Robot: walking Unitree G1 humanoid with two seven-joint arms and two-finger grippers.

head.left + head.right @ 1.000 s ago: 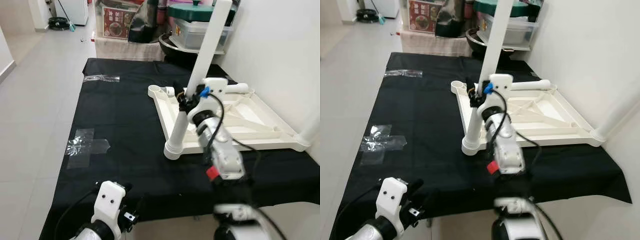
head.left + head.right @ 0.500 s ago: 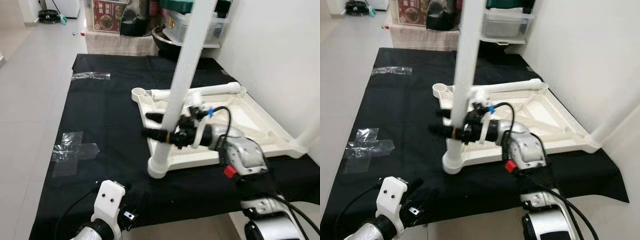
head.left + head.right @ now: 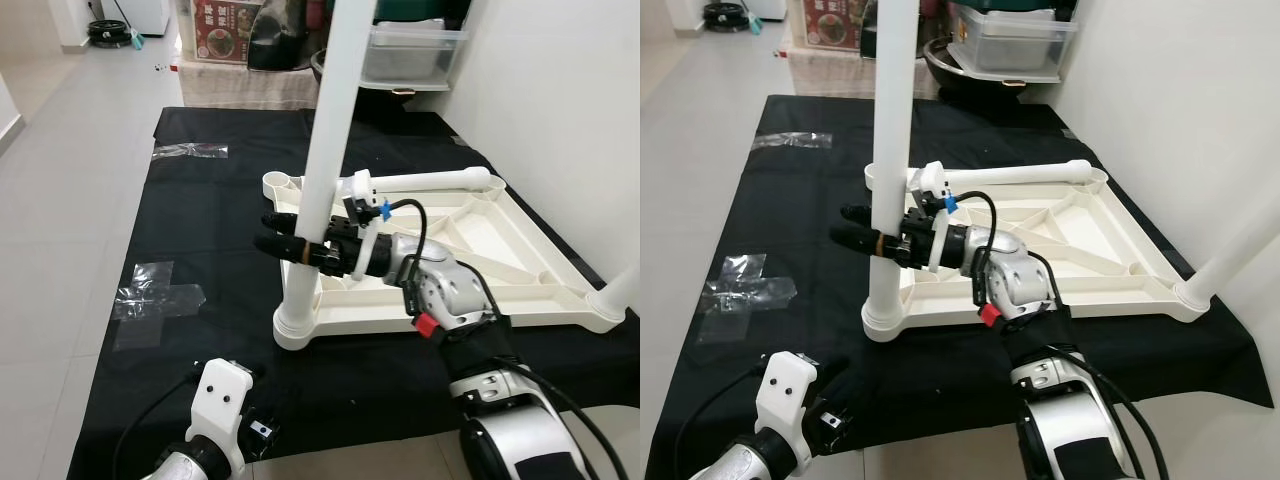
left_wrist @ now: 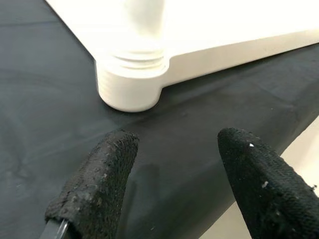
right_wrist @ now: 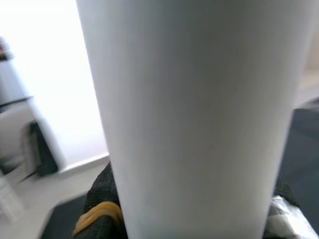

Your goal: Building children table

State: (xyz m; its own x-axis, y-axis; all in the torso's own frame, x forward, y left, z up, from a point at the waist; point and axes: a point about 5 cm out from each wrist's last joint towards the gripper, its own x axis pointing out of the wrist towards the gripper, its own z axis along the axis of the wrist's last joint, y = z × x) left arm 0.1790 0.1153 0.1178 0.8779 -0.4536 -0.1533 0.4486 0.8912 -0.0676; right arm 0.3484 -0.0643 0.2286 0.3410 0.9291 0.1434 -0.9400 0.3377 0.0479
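The right gripper (image 3: pixel 300 245) was clamped around the upright table leg (image 3: pixel 325 150), seated in the corner socket of the upturned tabletop (image 3: pixel 500 262) on the black mat (image 3: pixel 215 215). The leg probably needed twisting squarely. The left gripper (image 4: pixel 174 174) hung spread near the mat's front edge.

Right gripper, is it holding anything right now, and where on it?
Yes. The right gripper grips the upright white table leg on its lower part, a little above the corner socket of the upturned tabletop. The left gripper holds nothing.
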